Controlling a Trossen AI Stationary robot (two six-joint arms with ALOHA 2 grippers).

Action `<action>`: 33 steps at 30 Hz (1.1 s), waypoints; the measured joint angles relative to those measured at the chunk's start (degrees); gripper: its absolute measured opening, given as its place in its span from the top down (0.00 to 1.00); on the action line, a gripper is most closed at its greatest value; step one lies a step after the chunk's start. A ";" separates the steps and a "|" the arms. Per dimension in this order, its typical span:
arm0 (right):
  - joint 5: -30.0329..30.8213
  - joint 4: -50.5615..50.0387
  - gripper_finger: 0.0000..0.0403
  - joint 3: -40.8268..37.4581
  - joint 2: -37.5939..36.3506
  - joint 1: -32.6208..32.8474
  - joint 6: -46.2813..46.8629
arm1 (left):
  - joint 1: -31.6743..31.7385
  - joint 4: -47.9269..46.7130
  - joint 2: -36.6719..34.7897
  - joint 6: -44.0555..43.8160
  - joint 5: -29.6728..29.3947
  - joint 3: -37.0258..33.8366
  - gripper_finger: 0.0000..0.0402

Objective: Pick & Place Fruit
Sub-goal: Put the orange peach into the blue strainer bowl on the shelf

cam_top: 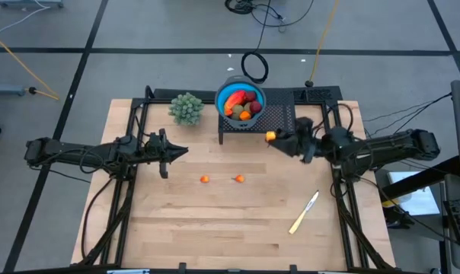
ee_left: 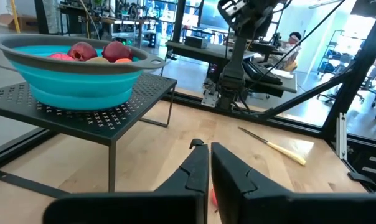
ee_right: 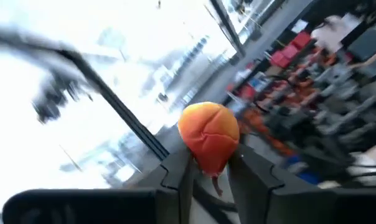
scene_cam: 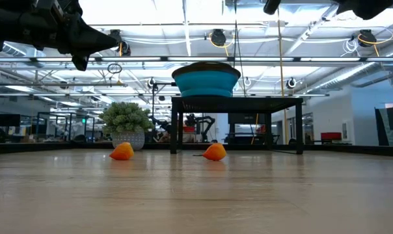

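Note:
A blue bowl (cam_top: 241, 103) holding red, yellow and orange fruit stands on a black perforated stand (cam_top: 276, 118) at the table's far middle. Two small orange fruit pieces (cam_top: 205, 180) (cam_top: 239, 179) lie on the wood in front of it and also show in the low view (scene_cam: 121, 151) (scene_cam: 214, 152). My right gripper (cam_top: 276, 139) hangs in the air by the stand's near right corner, shut on a third orange piece (ee_right: 208, 134). My left gripper (cam_top: 183, 152) waits shut at the left, above the table, with nothing in it (ee_left: 208, 155). My right gripper pinches the small orange fruit by its lower part (ee_right: 213, 163) between its two fingers. The rounded top sticks out past the fingertips. The fingers point toward the table's left, slanting upward. The piece is lifted clear of the table.
A green bushy plant (cam_top: 186, 109) stands left of the bowl at the far edge. A pale knife (cam_top: 304, 212) lies on the wood at the near right. Black frame rails (cam_top: 131, 137) run along the table's left and right sides.

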 joint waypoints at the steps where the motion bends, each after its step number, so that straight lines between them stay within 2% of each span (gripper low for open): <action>1: 0.02 1.14 0.80 0.00 0.00 -0.52 3.60 | 0.00 0.00 0.00 0.00 0.00 0.00 0.95; 5: -0.12 3.93 0.81 0.00 0.00 -1.81 14.58 | 0.00 0.07 -0.01 0.00 0.01 0.00 0.95; 12: -0.52 4.56 0.80 0.02 0.00 -1.84 15.00 | 0.00 0.07 -0.01 -0.03 0.02 0.00 1.00; 16: -3.30 3.62 0.80 0.02 0.00 -1.84 7.10 | 0.00 0.07 -0.02 -0.03 0.02 0.00 0.97; 24: -3.60 -2.86 0.80 0.02 -0.02 -1.78 -16.63 | 0.00 -0.01 0.00 1.97 0.04 0.00 0.96; 29: -3.15 -8.59 0.80 0.08 -0.02 -2.35 -27.74 | 0.00 -0.55 0.00 2.90 0.04 0.00 1.00; 33: -0.90 -17.42 0.80 1.35 0.04 -4.13 -33.43 | 0.00 -1.02 -0.02 3.06 -0.02 0.00 0.97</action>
